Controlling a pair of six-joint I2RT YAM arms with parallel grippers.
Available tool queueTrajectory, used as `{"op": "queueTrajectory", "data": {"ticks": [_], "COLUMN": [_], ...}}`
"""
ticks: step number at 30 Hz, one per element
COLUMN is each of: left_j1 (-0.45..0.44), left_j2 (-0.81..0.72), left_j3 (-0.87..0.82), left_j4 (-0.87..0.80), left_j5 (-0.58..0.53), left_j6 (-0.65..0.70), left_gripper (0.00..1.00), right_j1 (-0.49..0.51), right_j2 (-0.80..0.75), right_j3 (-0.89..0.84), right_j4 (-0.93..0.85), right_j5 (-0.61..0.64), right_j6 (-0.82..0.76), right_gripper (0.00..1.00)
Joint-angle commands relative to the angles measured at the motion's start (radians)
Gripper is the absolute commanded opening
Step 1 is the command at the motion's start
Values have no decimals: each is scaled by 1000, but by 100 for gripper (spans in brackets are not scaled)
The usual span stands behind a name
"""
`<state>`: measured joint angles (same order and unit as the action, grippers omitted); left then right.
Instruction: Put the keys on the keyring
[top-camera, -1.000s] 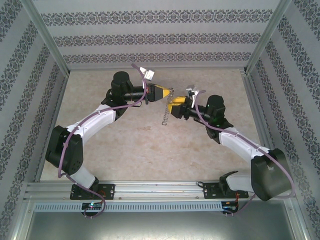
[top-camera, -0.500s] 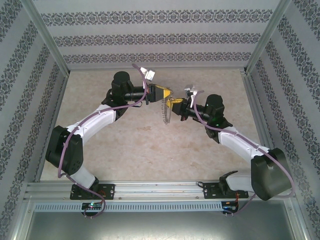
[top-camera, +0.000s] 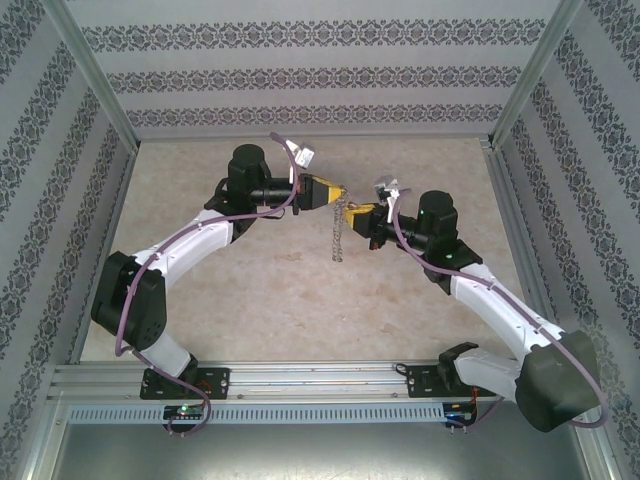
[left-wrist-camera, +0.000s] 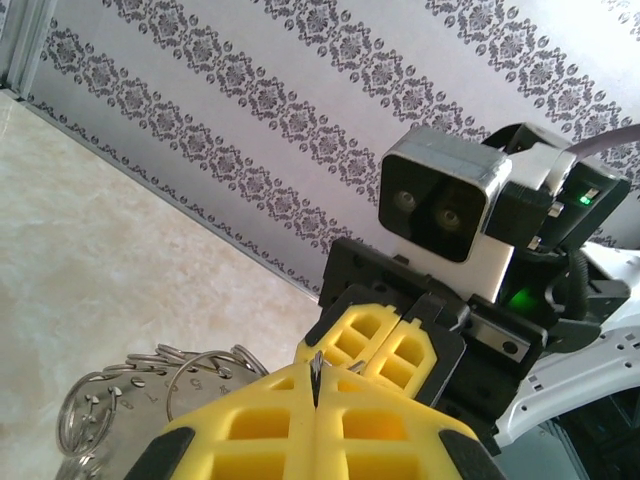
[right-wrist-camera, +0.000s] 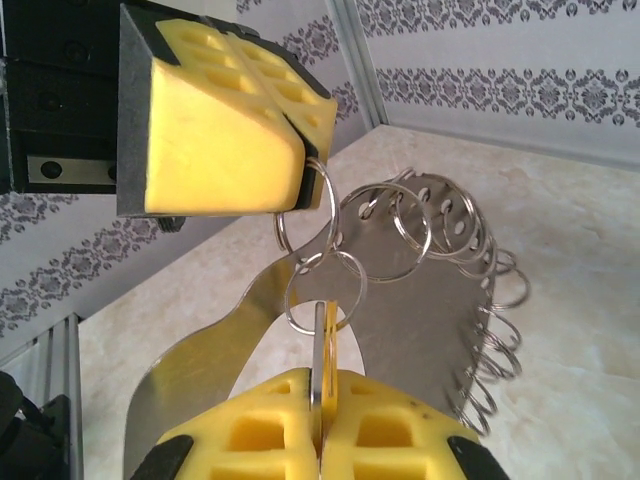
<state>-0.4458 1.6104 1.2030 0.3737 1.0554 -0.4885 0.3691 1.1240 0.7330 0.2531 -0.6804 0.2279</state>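
The keyring (right-wrist-camera: 440, 300) (top-camera: 338, 238) is a shiny metal piece whose rim carries many small split rings. It hangs between the two grippers. My left gripper (left-wrist-camera: 316, 376) is shut on one of those small rings, whose thin metal edge shows between the yellow pads; from the right wrist its fingers (right-wrist-camera: 225, 130) pinch that ring (right-wrist-camera: 300, 205). My right gripper (right-wrist-camera: 322, 380) is shut on the key (right-wrist-camera: 326, 335), a thin metal blade with a yellow-orange strip, seen edge-on. The key's tip meets the lower arc of another small ring (right-wrist-camera: 325, 285). Seen from above, the left gripper (top-camera: 336, 191) and right gripper (top-camera: 349, 211) nearly touch.
The beige table (top-camera: 250, 290) is walled by patterned panels (top-camera: 300, 70) at the back and sides. An aluminium rail (top-camera: 320, 375) runs along the near edge by the arm bases. The right wrist's camera housing (left-wrist-camera: 445, 210) faces the left wrist closely.
The two grippers have stayed close together, and the right one has shut. The keyring has swung and now hangs straight down below them.
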Motion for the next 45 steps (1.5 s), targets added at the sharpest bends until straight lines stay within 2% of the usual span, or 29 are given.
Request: {"op": "queueTrajectory", "data": {"ticks": [1, 7, 12, 34, 45], "left_j1": [-2, -4, -8, -58, -66], "left_j2": [-45, -60, -69, -135, -132], "left_j3": [35, 25, 19, 39, 33], "left_j4": [-21, -23, -35, -345, -370], "left_j5": [-21, -26, -31, -181, -192], "left_j6": [66, 74, 90, 386, 411], "left_gripper": [0, 0, 0, 0, 0], "right_j1": [-5, 19, 37, 69, 85], "right_j2": [-9, 34, 66, 147, 143], "right_j3": [53, 139, 183, 356, 390], "right_j4": [-115, -238, -268, -451, -519], "right_j5": [25, 54, 64, 97, 187], "right_j6": [-60, -100, -102, -152, -197], "right_gripper": [0, 0, 0, 0, 0]}}
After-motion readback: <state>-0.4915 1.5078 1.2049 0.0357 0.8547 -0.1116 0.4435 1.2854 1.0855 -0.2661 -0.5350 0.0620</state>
